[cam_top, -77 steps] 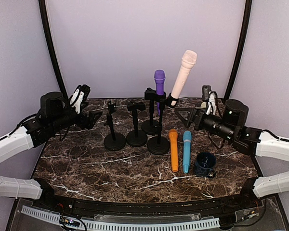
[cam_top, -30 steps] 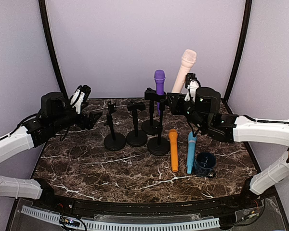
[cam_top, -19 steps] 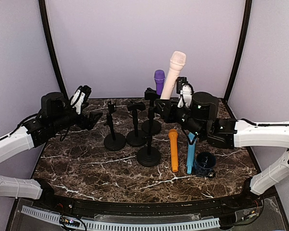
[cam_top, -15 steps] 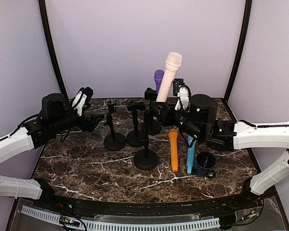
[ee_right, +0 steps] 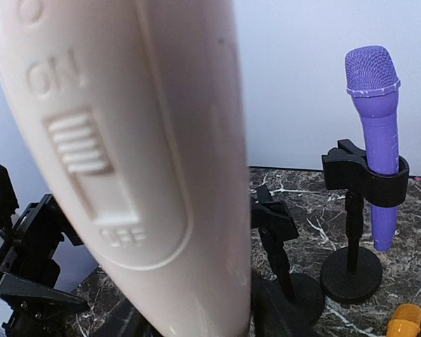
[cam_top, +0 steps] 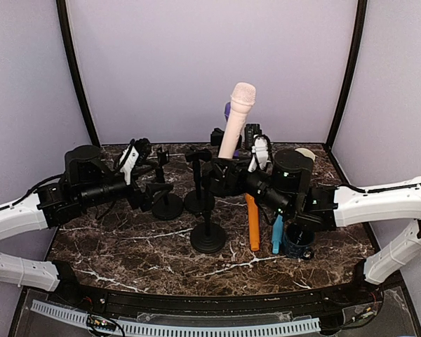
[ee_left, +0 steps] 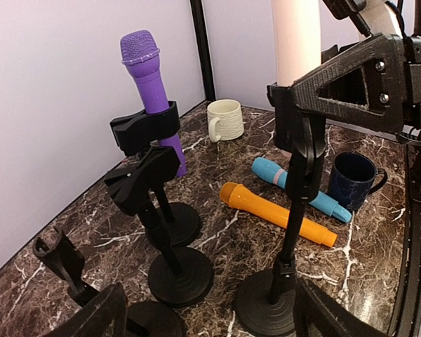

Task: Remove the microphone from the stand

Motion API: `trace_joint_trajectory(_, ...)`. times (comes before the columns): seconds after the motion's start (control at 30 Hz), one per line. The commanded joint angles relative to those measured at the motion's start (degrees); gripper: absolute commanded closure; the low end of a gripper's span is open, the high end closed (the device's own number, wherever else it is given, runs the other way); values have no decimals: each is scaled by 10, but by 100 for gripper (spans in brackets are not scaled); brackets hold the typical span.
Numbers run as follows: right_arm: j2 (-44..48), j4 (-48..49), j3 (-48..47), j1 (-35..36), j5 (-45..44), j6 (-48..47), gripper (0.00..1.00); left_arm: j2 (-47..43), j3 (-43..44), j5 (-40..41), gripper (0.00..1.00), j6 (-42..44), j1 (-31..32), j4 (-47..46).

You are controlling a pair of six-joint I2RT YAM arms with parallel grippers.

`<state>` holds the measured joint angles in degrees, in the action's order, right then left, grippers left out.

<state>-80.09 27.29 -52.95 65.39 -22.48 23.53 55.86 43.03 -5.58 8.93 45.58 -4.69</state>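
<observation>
The right end effector (cam_top: 223,170) is clenched on the pink microphone (cam_top: 237,116), low on its body, just where the clip of the stand (ee_left: 292,210) takes it. So the microphone is not yet out: it stands nearly upright in the clip, rising above the right end effector, and the round base rests on the surface (cam_top: 126,246) below it. I judge this grip is there to keep the microphone steady for pulling.

The left end effector (ee_left: 210,312) is released, its fingers spread wide with nothing between them. The stand's pole and base are just ahead of it, so it is probably placed to catch the stand and hold it down.

The left wrist view shows the clip and the right finger at it, and beyond the stand an orange microphone (ee_left: 274,213), a blue microphone (ee_left: 295,186), a dark blue mug (ee_left: 353,175) and a cream mug (ee_left: 226,119). The right wrist view shows only the fingertips of this grip. There the pink body fills the frame, with its ON/OFF switch, and past it a purple microphone (ee_right: 374,105) in another stand.
</observation>
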Motion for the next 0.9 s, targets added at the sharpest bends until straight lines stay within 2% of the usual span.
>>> trace_joint_trajectory(0.0,29,61,23,8,5,0,38,10,-26,5,16,-45,23,-32)
trace_joint_trajectory(0.03,35,58,28,8,2,-1,29,13,-35,11,16,-54,27,-38)
trace_joint_trajectory(0.1,47,56,38,8,-8,-5,19,21,-49,23,16,-69,37,-55)
trace_joint_trajectory(0.27,83,58,68,8,-27,-16,7,52,-60,89,16,-110,84,-84)
trace_joint_trajectory(0.4,118,52,93,8,-46,-22,2,92,-57,106,16,-136,102,-97)
trace_joint_trajectory(0.57,166,41,125,2,-80,-29,1,136,-55,82,16,-153,107,-120)
trace_joint_trajectory(0.87,238,17,194,-84,-64,29,2,184,-45,58,20,-163,108,-151)
